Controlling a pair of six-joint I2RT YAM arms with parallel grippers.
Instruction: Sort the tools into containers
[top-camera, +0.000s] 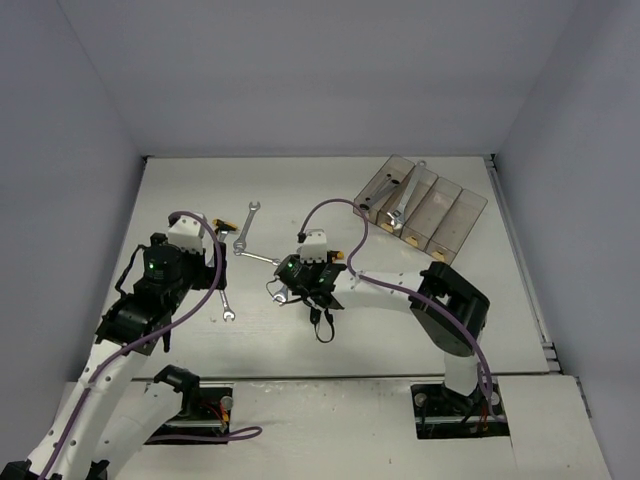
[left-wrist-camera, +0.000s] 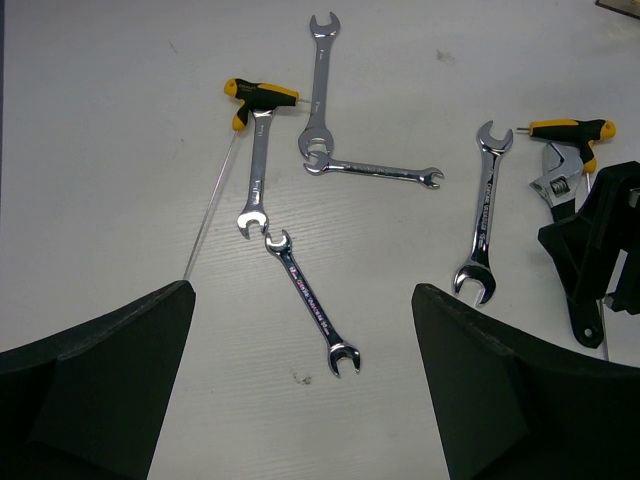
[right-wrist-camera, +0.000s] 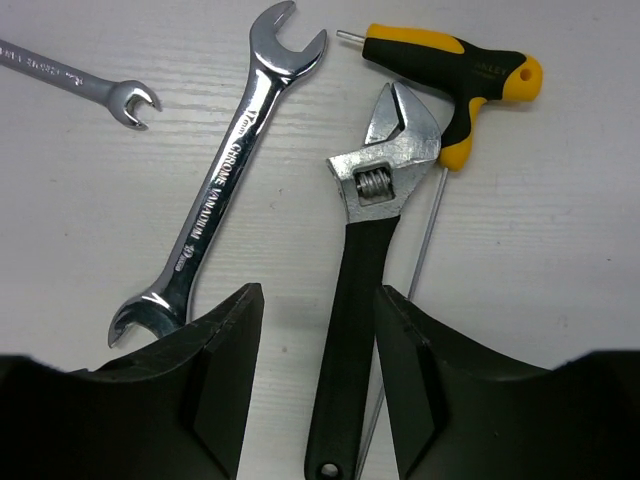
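Observation:
My right gripper (right-wrist-camera: 318, 295) hangs low and open, its jaws on either side of the black handle of the adjustable wrench (right-wrist-camera: 358, 300), with a gap on the left side. Beside it lie a long silver wrench (right-wrist-camera: 225, 170) and a yellow-and-black driver (right-wrist-camera: 450, 65). My left gripper (left-wrist-camera: 302, 290) stands wide open above the table, holding nothing; a small wrench (left-wrist-camera: 310, 305) lies below it. More wrenches (left-wrist-camera: 318, 80) and a second driver (left-wrist-camera: 258, 97) lie beyond. The containers (top-camera: 450, 225) sit at the far right, with a wrench (top-camera: 395, 205) inside one.
From above, the right gripper (top-camera: 315, 298) sits mid-table and the left gripper (top-camera: 197, 268) to its left. Loose wrenches (top-camera: 247, 225) lie between them. White walls close the table at the back and both sides. A purple cable loops over each wrist.

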